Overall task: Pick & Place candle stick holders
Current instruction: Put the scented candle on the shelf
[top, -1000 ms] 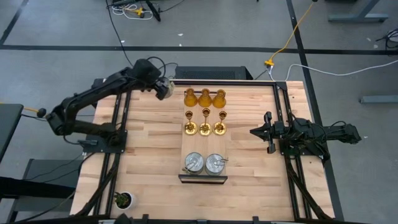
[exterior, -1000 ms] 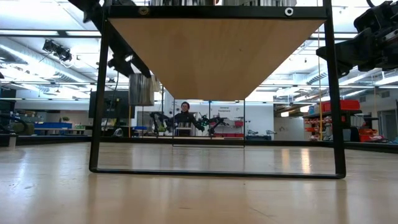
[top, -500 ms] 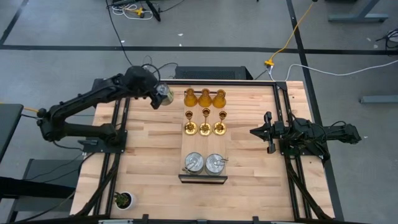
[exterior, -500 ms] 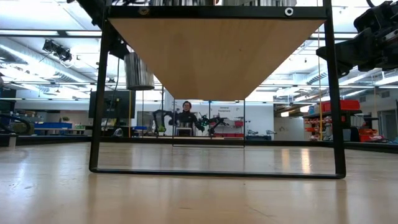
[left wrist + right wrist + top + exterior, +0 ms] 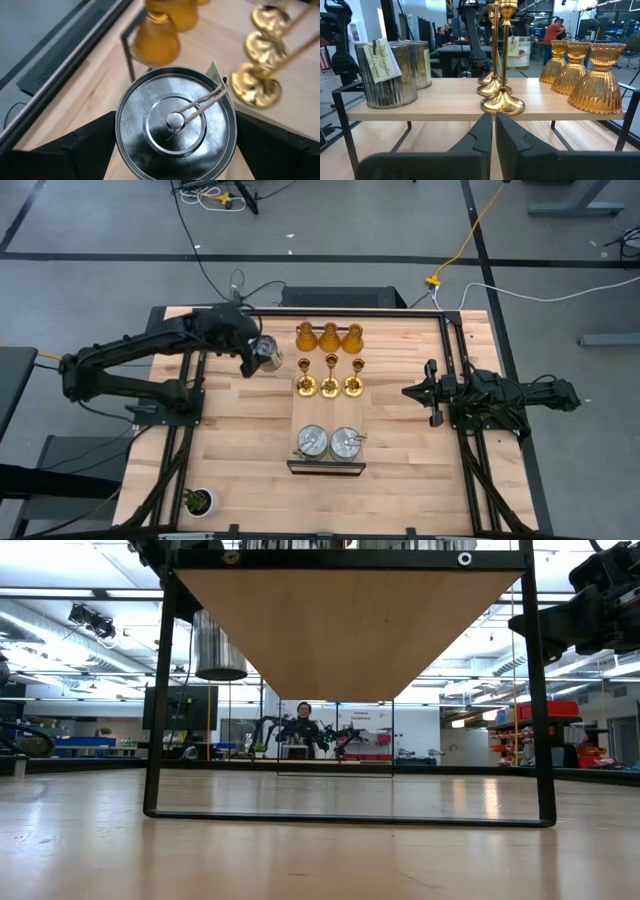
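My left gripper point(image 5: 262, 357) is shut on a squat silver holder point(image 5: 175, 122) and holds it in the air just left of a small raised wooden stand point(image 5: 328, 415). The holder also shows in the low view point(image 5: 220, 645). On the stand are three amber bell-shaped holders point(image 5: 329, 337) at the far end, three gold thin-stemmed holders point(image 5: 330, 385) in the middle, and two silver holders point(image 5: 329, 442) at the near end. My right gripper point(image 5: 408, 392) is shut and empty, level with the gold holders at the stand's right. My left gripper pinches the silver holder's round side wall point(image 5: 120, 135) between its two fingers point(image 5: 92, 145), one on each side. The fingers come from the left, slanting down. The holder is upright, its lid with twine and a tag up, lifted clear of the table.
A tiny green potted plant point(image 5: 197, 501) stands at the table's near left corner. The stand's black metal frame point(image 5: 350, 818) rests on the table. Bare wood lies left and right of the stand.
My left gripper has carried the silver holder a short way toward the near edge, along the left side of the stand. The holder stays upright and clear of the table.
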Available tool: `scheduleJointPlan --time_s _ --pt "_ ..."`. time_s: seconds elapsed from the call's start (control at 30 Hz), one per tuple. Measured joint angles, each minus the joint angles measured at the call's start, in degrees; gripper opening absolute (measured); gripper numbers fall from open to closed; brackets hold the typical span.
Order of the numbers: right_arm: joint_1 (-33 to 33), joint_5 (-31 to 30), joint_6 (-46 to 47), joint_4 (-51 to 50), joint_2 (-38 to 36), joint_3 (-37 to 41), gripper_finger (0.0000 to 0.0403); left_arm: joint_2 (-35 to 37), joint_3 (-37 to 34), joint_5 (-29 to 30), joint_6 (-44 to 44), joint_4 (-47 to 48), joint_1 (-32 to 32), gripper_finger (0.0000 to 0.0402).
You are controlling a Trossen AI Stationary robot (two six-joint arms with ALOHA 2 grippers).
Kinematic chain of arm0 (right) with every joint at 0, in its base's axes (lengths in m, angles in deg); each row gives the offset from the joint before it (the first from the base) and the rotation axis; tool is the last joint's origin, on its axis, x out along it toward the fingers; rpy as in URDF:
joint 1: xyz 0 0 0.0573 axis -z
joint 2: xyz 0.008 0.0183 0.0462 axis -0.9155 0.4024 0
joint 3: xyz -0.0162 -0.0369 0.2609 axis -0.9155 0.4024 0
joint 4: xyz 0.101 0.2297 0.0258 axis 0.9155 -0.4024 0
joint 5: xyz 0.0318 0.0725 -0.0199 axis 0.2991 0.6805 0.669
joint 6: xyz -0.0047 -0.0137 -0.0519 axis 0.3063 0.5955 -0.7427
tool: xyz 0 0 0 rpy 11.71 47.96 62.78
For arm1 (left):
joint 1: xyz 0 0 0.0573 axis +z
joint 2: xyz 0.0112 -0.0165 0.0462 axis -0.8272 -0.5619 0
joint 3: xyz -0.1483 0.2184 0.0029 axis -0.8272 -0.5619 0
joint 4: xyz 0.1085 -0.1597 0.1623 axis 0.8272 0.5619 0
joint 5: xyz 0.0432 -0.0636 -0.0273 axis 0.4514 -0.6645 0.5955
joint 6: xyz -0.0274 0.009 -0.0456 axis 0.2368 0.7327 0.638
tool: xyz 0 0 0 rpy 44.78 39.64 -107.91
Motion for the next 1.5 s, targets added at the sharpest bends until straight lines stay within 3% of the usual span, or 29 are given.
scheduleJointPlan --time_s 0.3,0.73,1.1,1.5 --pt "0.02 0.00 0.00 0.00 0.00 -0.02 0.0027 0.60 0.26 -1.31 1.54 1.64 -6.34 0.0374" --pt "0.02 0.00 0.00 0.00 0.00 -0.02 0.0027 1.16 8.70 -0.46 3.05 8.70 -14.17 0.0374" --pt "0.02 0.00 0.00 0.00 0.00 -0.02 0.0027 0.95 9.44 0.01 5.86 8.68 -23.68 0.0374" --pt "0.01 0.00 0.00 0.00 0.00 -0.02 0.0027 -4.44 9.42 2.12 7.88 1.98 -32.87 0.0374"
